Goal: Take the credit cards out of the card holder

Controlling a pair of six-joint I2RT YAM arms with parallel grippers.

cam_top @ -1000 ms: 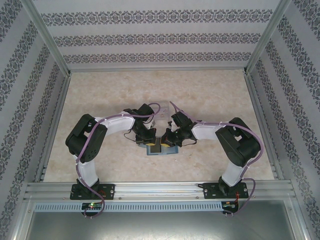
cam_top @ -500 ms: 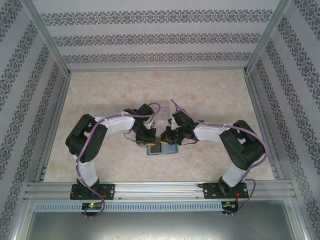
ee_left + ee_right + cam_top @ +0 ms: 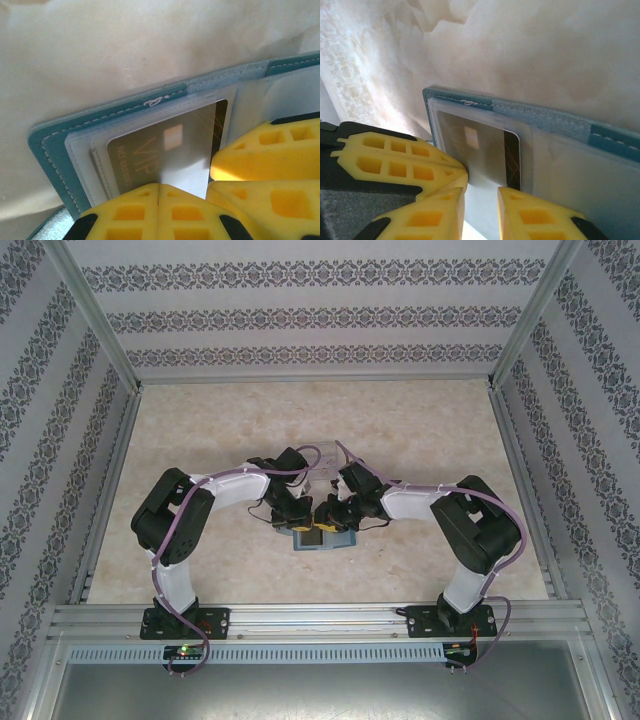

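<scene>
The teal card holder (image 3: 340,541) lies open on the table between both arms, its pale pockets facing up (image 3: 50,150). A dark grey-gold credit card (image 3: 165,147) marked VIP sits in the left pocket, with a black strip along its right edge (image 3: 512,155). My left gripper (image 3: 158,186) is shut, and its joined tips press on the card's near edge. My right gripper (image 3: 480,194) stands just to the right with its jaws a little apart over the card's near right corner. The two grippers almost touch above the holder (image 3: 303,523) (image 3: 329,520).
A clear plastic tray (image 3: 326,454) stands just behind the two grippers. Patterned walls close the table (image 3: 420,430) on three sides, and an aluminium rail (image 3: 320,618) runs along the near edge.
The right gripper's jaws have parted from shut, and it has shifted slightly left toward the left gripper. The left arm and the card holder have stayed in place.
</scene>
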